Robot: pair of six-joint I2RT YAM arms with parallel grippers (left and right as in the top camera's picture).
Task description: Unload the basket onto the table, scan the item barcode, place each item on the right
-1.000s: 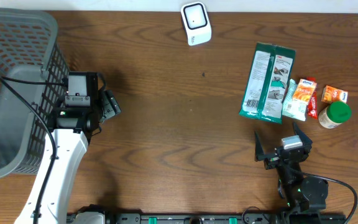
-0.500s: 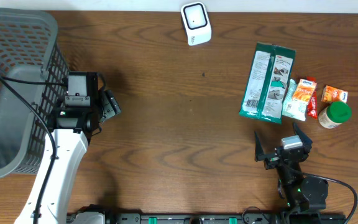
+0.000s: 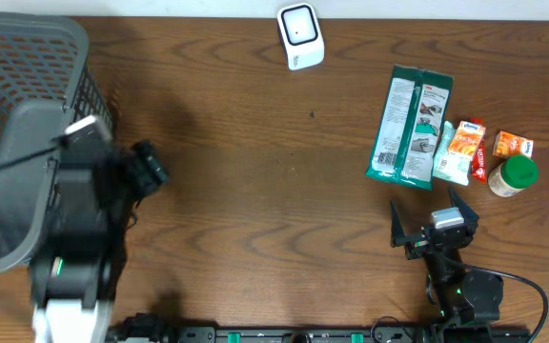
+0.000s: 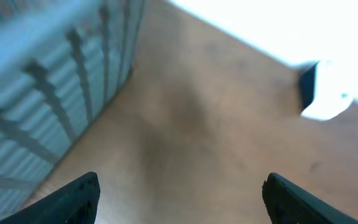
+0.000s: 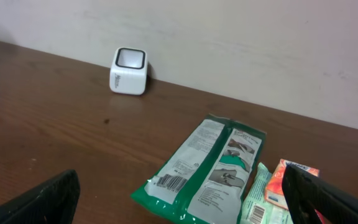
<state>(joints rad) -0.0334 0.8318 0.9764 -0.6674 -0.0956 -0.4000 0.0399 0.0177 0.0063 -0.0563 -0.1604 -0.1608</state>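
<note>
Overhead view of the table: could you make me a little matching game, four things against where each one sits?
Things:
1. white scanner
2. grey basket
3. long green packet
4. green-lidded jar

Places:
A. far right, next to the small orange box
B. left end of the table
C. back edge, near the middle
D. lying flat, right of centre

Pairs: 1-C, 2-B, 3-D, 4-A
</note>
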